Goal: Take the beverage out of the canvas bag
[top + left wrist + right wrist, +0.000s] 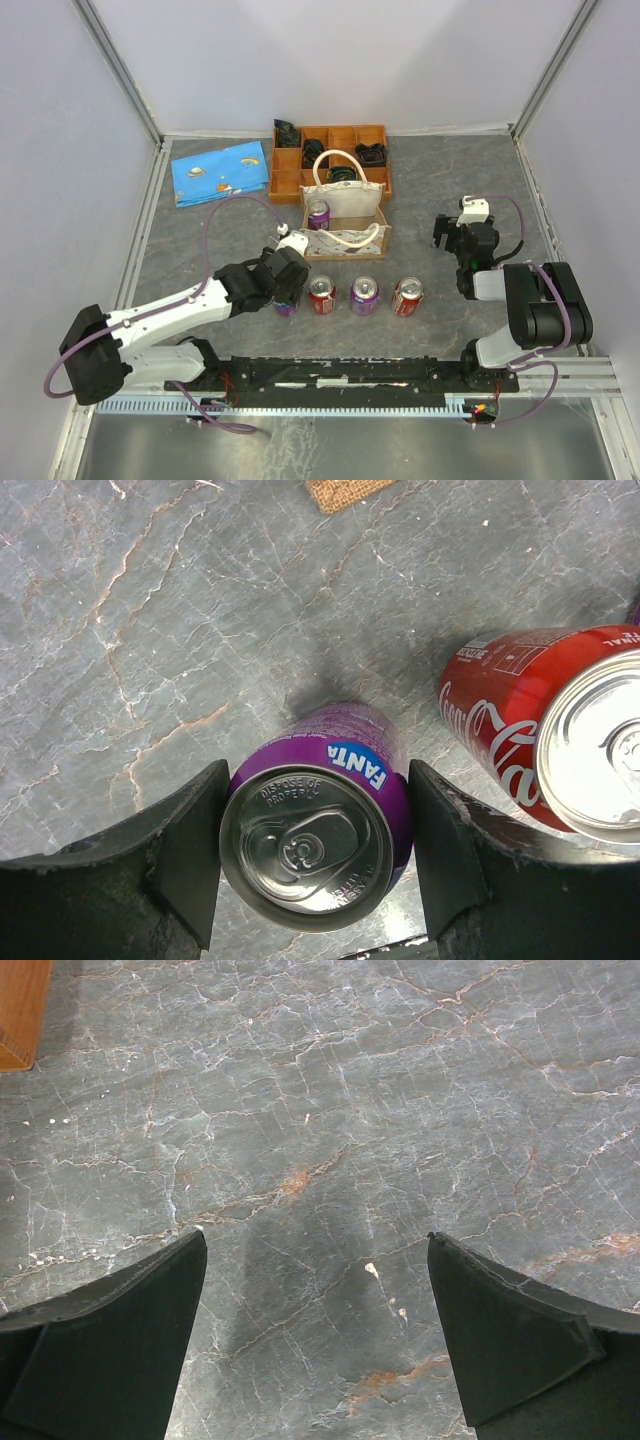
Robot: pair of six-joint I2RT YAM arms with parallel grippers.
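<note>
K: Left fingers [190,850] sat closed on the purple can [320,830], one each side. It was upright, apparently resting on the bench [150,630] at the left end of the row.
M: Right side?
K: Right fingers [110,1340] spread wide over bare bench, holding nothing.
M: Risk?
K: Red can [520,730] stood just beside one finger. A wide release or a sideways swing would likely topple it, perhaps the row beyond.
M: Containers?
K: Canvas bag [350,205] stood mid-bench, just before the wooden tray [285,175]. A second purple can [318,212] was upright at its left end. Near handle [350,238] drooped along the rim and could snag a reach. Tray compartments held dark items, unidentifiable.
</note>
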